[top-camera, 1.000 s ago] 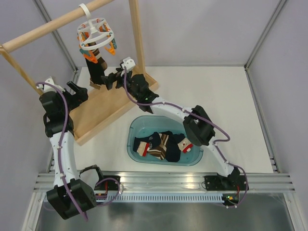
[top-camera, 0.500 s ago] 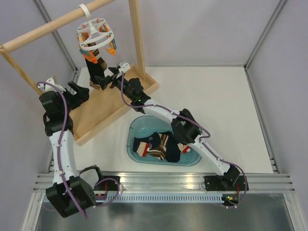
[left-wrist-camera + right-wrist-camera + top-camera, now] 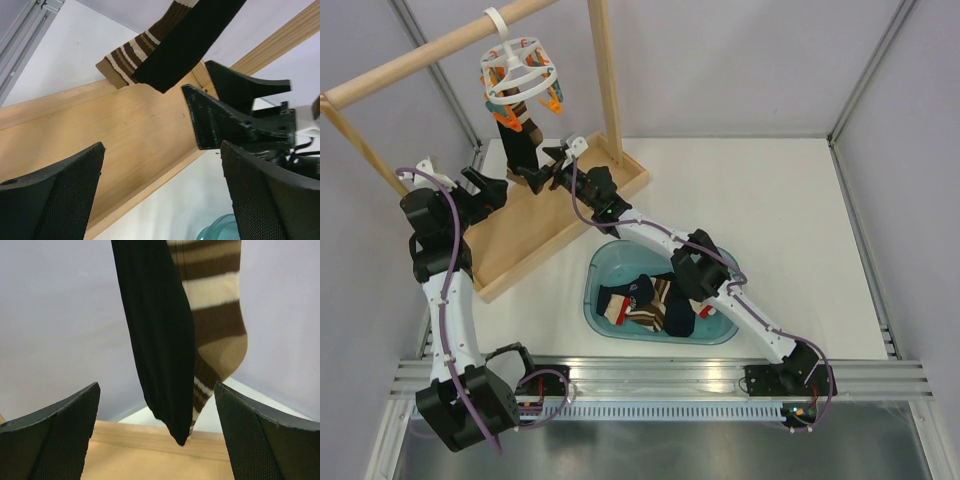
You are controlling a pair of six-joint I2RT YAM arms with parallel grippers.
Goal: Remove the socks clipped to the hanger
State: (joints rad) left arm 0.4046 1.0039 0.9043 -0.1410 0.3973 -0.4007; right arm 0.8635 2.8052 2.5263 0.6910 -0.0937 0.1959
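- Nearest me, the blue tub (image 3: 592, 290) sits toward 6 o'clock on the table with a heap of loose socks (image 3: 645, 305) inside. I'd judge it is placed there to take whatever comes off the clips.
- At about 9 o'clock the left gripper (image 3: 495, 188) hangs over the wooden rack base (image 3: 550, 215). Its fingers are spread wide and hold nothing, and it looks like a helper aimed at the hanging pair.
- The right gripper (image 3: 537, 177) stretches toward 10 o'clock with its fingers wide. They are still just short of the toe ends of the black sock (image 3: 155, 340) and striped sock (image 3: 220, 315), gripping neither.
- Farthest, at 11 o'clock, the hanger (image 3: 520, 80) hooks over the pole (image 3: 420, 60). Those two socks dangle from its clips, so reaching them, closing and tugging downward seems the next need.
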